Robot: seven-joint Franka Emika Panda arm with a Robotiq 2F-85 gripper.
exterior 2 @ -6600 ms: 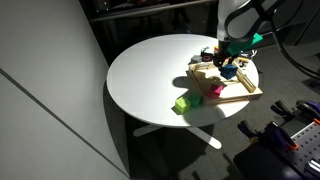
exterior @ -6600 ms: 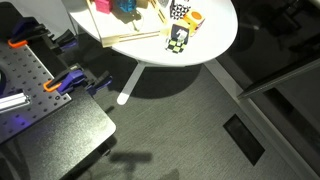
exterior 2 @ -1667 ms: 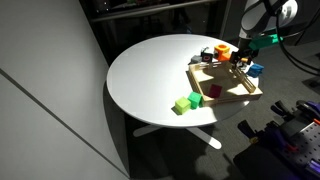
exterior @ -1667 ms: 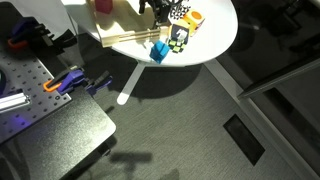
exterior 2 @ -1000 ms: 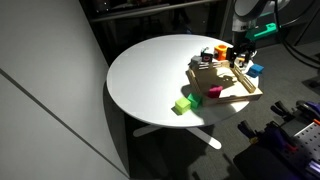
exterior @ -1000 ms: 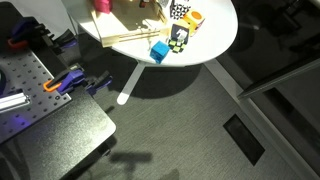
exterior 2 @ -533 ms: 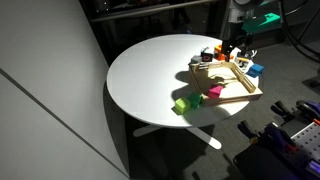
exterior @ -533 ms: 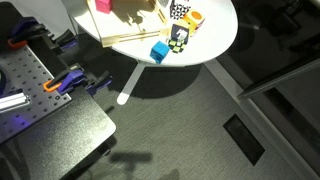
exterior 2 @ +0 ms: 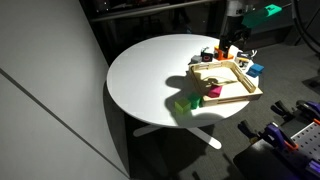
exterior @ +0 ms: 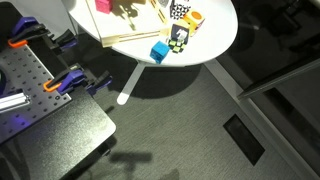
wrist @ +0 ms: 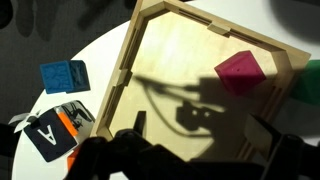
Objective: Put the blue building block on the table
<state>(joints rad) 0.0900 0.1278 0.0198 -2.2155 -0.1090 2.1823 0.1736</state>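
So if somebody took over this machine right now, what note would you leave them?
Claw: open, nothing in it, hanging above the wooden tray.
Blue block: lying on the white table, just outside the tray's rim and not touching the claw.
Done: the block is out on the table, so the job looks finished.
Left: probably nothing but lifting the arm clear. The pink block in the tray is not part of the job.
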